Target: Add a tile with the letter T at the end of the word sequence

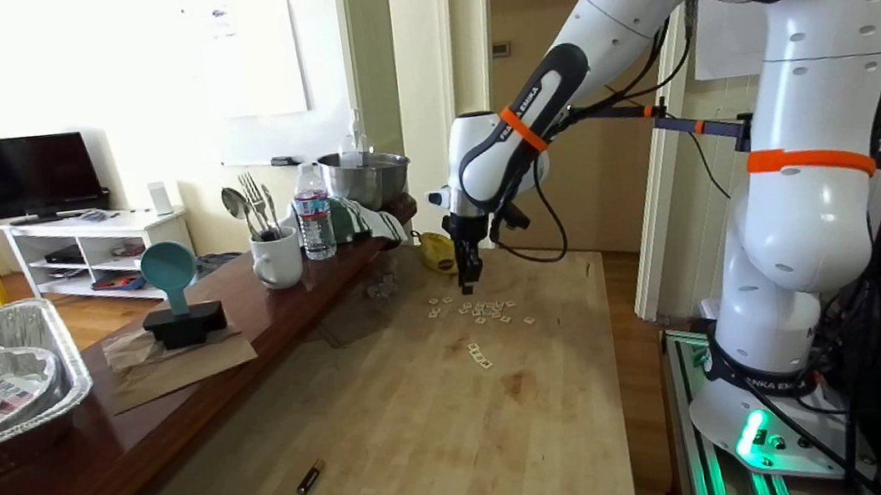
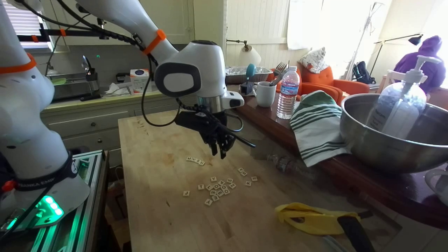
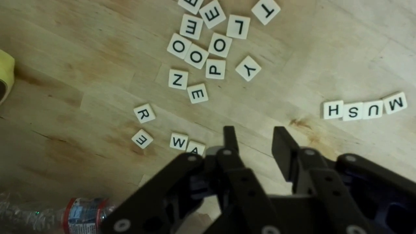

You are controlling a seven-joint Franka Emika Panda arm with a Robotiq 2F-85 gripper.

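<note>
Letter row MUSH (image 3: pixel 365 112): four pale tiles in a slightly bent line, flat on the wooden tabletop (image 3: pixel 292 84). In the wrist view H forms its left end, M its right.

T tile (image 3: pixel 266 11): one, loose, face up. In the wrist view, above and left of the row, well apart from it.

Gripper (image 3: pixel 255 135): one, black, held above the tabletop; fingers (image 3: pixel 230 139) spread, tabletop showing through the gap. In the wrist view the fingertips stand below and left of the row's H end; the T tile lies well apart from them, up past the row's level.

L tile (image 3: pixel 238 26): one; above and left of the row, just beside the T tile.

Y tile (image 3: pixel 248 68): one; left of the row and higher, between T tile and fingertips in the wrist view.

W tile (image 3: pixel 178 141), A tile (image 3: pixel 196 148): left of the row and lower; A partly hidden by the gripper.

J tile (image 2: pixel 186 193): one; below the row in an exterior view.

Battery (image 1: pixel 310 476): one; below and left of the row in an exterior view, well apart.
</note>
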